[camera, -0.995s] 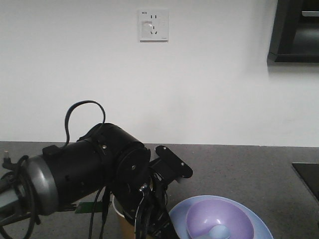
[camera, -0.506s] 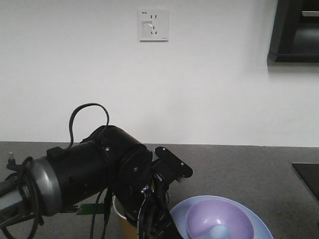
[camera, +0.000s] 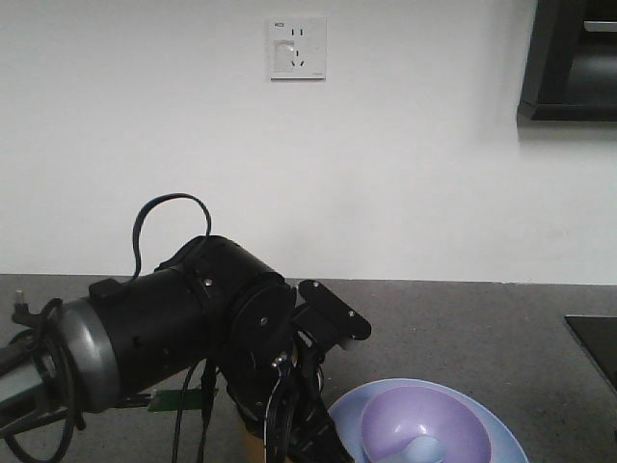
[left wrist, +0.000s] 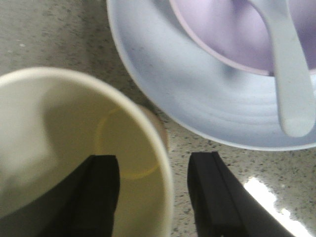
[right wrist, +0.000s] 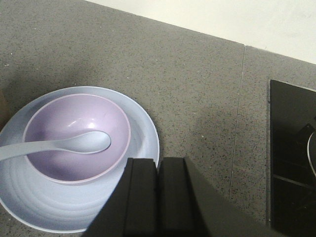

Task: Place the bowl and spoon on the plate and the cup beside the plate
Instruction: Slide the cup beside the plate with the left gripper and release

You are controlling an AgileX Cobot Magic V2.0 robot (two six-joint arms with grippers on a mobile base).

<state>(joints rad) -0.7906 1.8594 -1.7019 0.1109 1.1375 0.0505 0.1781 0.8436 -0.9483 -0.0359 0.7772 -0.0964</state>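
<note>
On the grey counter [right wrist: 197, 69], lavender bowl [right wrist: 74, 148] centred on the pale blue plate [right wrist: 145, 136], spoon [right wrist: 74, 143] scoop inside, handle over the rim. From the left wrist only: cup [left wrist: 74, 148] upright just beside the plate, left gripper [left wrist: 160, 197] spread, one finger [left wrist: 101, 192] inside the cup, the other outside, wall between. From the right wrist: right gripper [right wrist: 158, 197] pressed together, empty, above the plate's edge. From the front, dark left arm [camera: 174, 328] hiding most of the cup.
</note>
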